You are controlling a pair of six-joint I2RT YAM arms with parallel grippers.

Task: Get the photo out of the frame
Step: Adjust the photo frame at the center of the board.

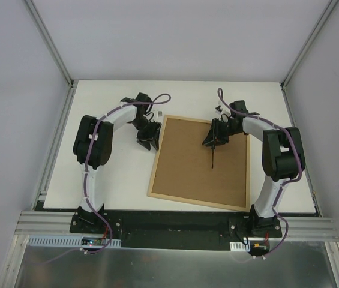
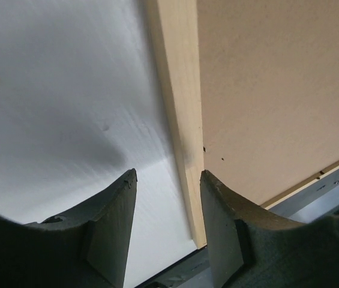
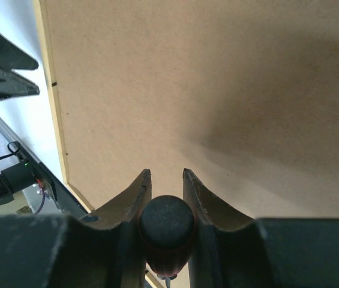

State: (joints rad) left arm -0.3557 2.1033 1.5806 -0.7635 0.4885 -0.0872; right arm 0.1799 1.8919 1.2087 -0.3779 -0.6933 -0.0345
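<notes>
Dark, curved fingers of the right hand (image 3: 166,175) pinch a screwdriver (image 3: 167,221) with a round black cap and a reddish handle. Beneath it the frame (image 1: 187,174) lies back-up on the white counter (image 1: 115,180), matte brown fibreboard with a pale wood rim. Over that rim the left hand (image 2: 168,175) gapes partly, holding nothing.

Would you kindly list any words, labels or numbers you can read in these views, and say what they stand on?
None can be read. The frame shows only its plain brown back, and the small white item beside its far corner is too small to tell.
</notes>
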